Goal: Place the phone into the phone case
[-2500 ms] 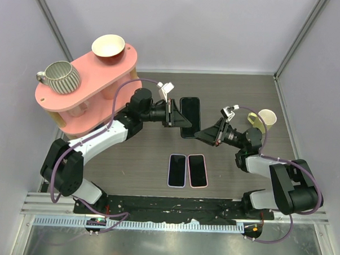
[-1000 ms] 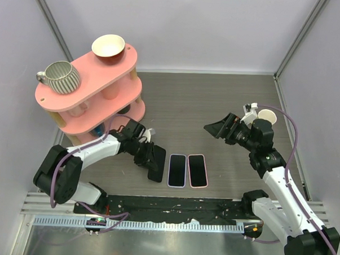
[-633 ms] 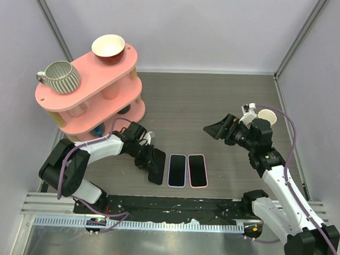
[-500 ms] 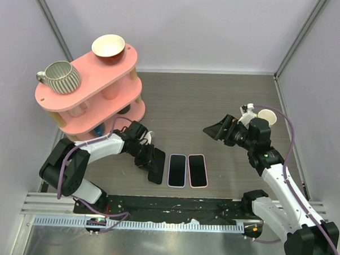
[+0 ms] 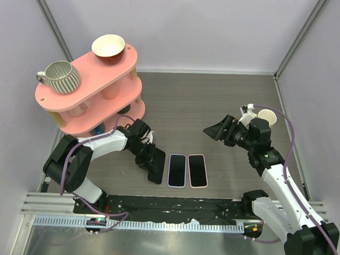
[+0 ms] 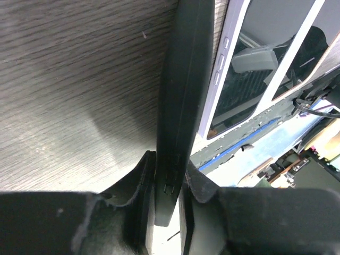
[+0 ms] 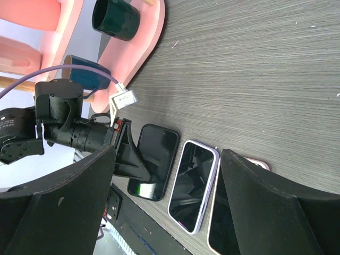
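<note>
Pinched the black phone [image 6: 183, 106] across its thickness at one short end, with the left gripper [image 5: 148, 159] closed down narrow on both faces. Judged this a way to steer it by the end while leaving the long sides free. Set it just beside the lavender-rimmed phone [image 5: 177, 170], long edges roughly parallel, with a thin gap between them in the left wrist view. Could not tell whether resting flat on the table [image 5: 216, 95] or canted a little off it.

Lined up next in the same row, close to the near edge and the arm bases: the pink-rimmed phone [image 5: 197, 170], just beside the lavender one, both face up. Could not make out an empty phone case anywhere, nor tell the black phone bare from already cased.

Farther back, kept the right gripper [image 5: 210, 131] raised over the middle of the table, well apart from the row. Spread its fingers wide around nothing and aimed them back at the three phones, probably to watch and to stay out of the left arm's way.

Left little room on the black phone's right, hemmed in by the lavender neighbour. Left bare wood to its left and behind, up to the foot of the pink tiered shelf [image 5: 98, 85]. Judged any sideways slide toward the row likely to nudge the lavender phone.

Farthest off, well apart from the work: a pale cup [image 5: 266, 116] beside the right arm, then a striped mug [image 5: 59, 77] and a bowl [image 5: 108, 46] on the shelf's top tier.
</note>
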